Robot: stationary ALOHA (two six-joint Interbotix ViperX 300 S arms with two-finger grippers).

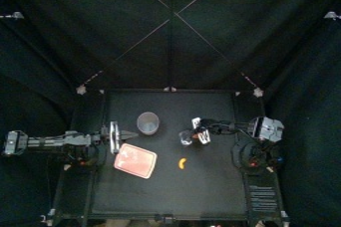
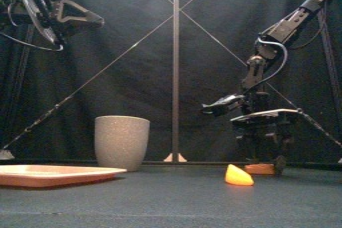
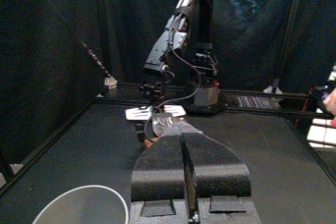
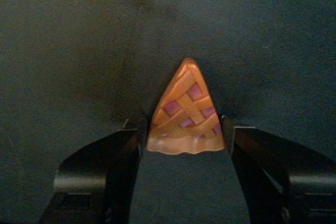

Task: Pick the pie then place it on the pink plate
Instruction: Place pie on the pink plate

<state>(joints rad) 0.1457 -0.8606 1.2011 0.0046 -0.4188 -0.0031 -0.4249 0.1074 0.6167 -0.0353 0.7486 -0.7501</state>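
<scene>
The pie (image 2: 238, 175), an orange lattice-topped wedge, lies on the table to the right of the pink plate (image 1: 138, 159). In the right wrist view the pie (image 4: 184, 116) shows between the two jaws of my right gripper (image 4: 182, 128), which is open. From the front, the right gripper (image 2: 225, 102) is down at the table, its jaws around the wedge. In the top view it (image 1: 194, 134) is over the pie (image 1: 181, 161). My left gripper (image 3: 186, 141) is shut on nothing and held high at the left (image 1: 115, 136), beside the plate (image 2: 54, 175).
A tall grey speckled cup (image 1: 148, 122) stands behind the plate, left of the right gripper; its rim (image 3: 85, 206) shows under the left gripper. The right arm (image 3: 178, 61) rises across the table from it.
</scene>
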